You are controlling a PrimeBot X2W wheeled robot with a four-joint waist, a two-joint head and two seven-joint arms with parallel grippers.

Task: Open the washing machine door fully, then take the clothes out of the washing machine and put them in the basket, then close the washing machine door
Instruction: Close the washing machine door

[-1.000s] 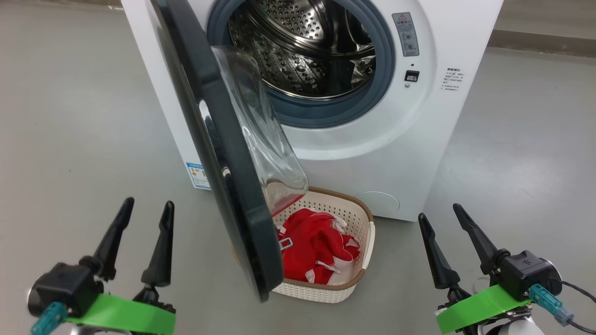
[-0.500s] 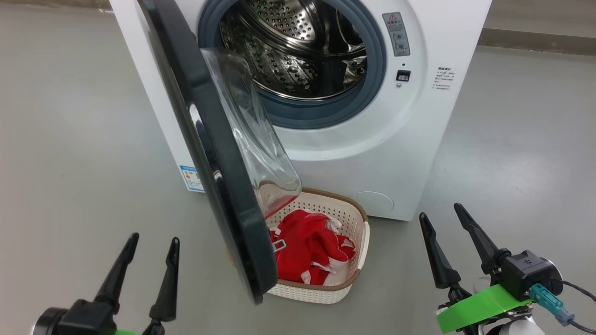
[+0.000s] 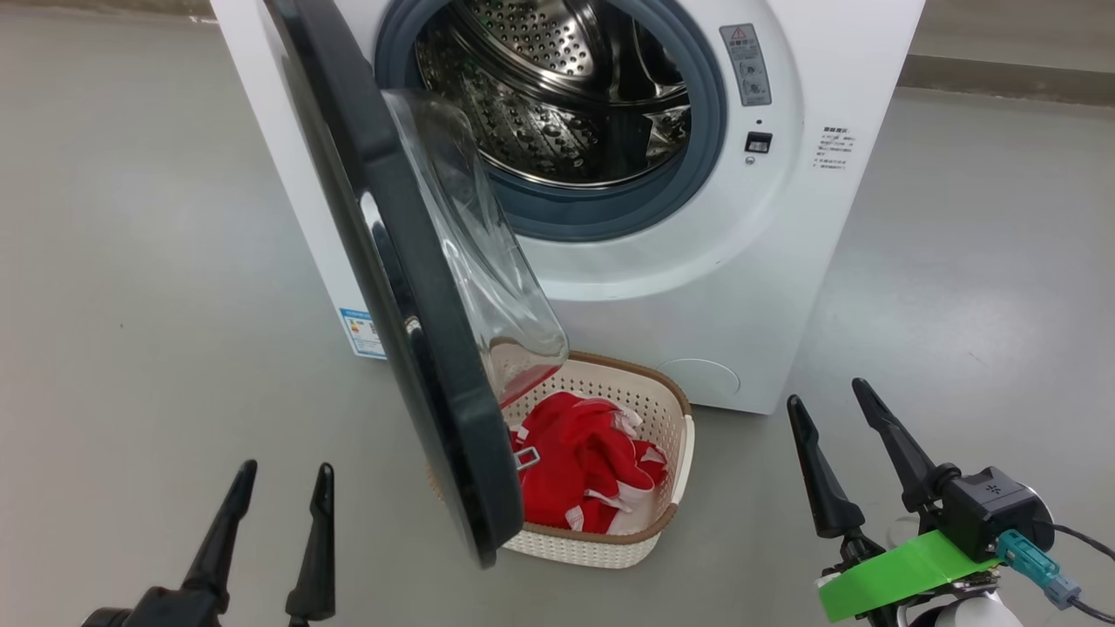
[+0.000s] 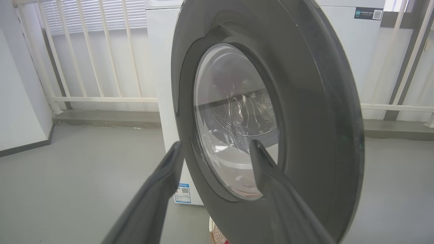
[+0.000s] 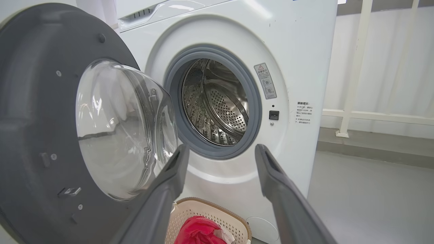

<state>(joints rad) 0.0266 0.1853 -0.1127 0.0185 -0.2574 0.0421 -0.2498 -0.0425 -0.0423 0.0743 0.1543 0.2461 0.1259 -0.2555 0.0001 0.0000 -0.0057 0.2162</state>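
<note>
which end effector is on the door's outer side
The left end effector, facing the washing machine door's black outer face; the right end effector is on its glass-bowl side.

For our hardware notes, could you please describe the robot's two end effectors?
The left end effector and right end effector each have two long, tapering matt-black fingers. The right also shows a black housing with a small white mark, a bright green tape band, and a teal plug on a dark cable.

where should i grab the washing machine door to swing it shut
Probably the black rim of the washing machine door at its free edge, nearest the robot. Come from the outer face with the open left gripper, which faces it; the glass bowl bulges from the inner side.
</note>
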